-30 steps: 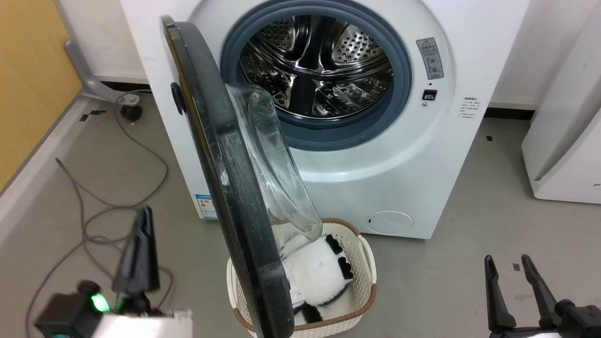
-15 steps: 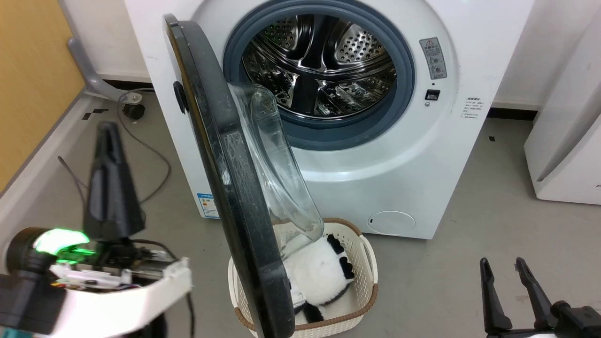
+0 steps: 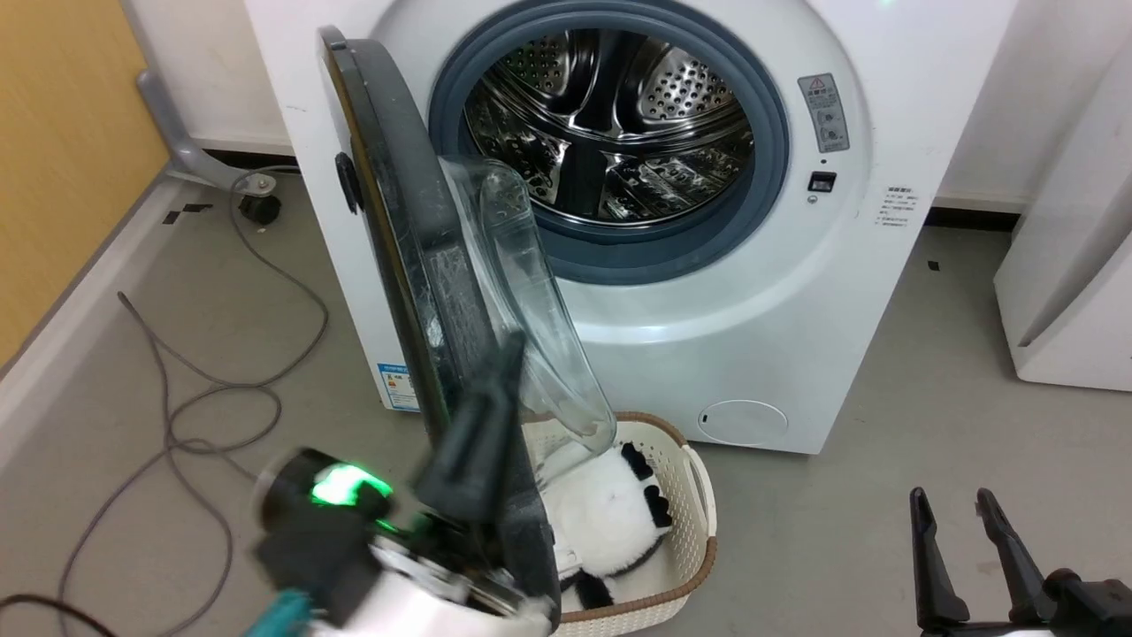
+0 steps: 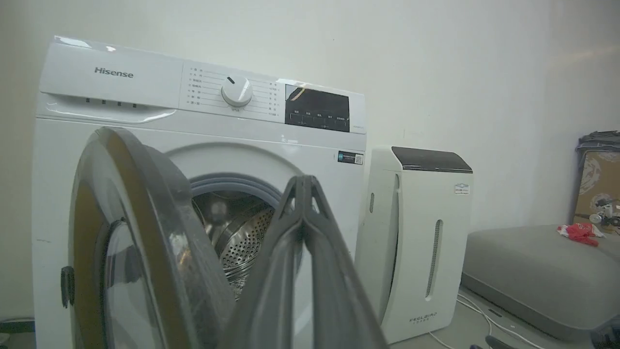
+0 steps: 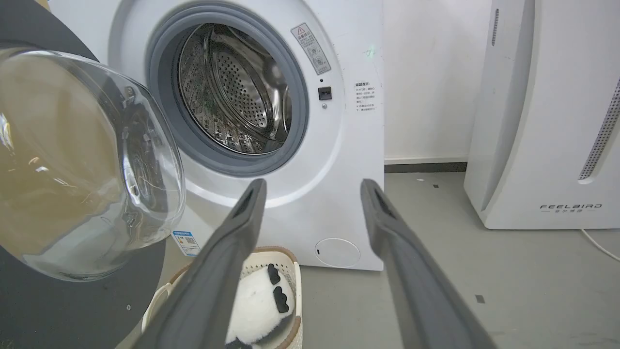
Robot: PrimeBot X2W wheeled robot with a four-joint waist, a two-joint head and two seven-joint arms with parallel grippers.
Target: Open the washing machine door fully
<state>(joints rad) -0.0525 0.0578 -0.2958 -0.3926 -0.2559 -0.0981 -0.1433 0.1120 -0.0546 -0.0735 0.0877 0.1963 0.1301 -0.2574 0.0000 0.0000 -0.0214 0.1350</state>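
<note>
Left wrist: left hand together, washing machine door part-open | right wrist: right hand apart, basket

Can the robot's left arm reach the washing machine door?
Probably yes. The left gripper, fingers shut, sits right at the inner side of the washing machine door, with nothing between them. Whether it touches, I can't tell.

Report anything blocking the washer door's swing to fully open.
Nothing visible does. The washing machine door stands half open; on its outer side a grey cable lies flat on the floor. The basket sits below, on its inner side, with the left gripper.
</note>
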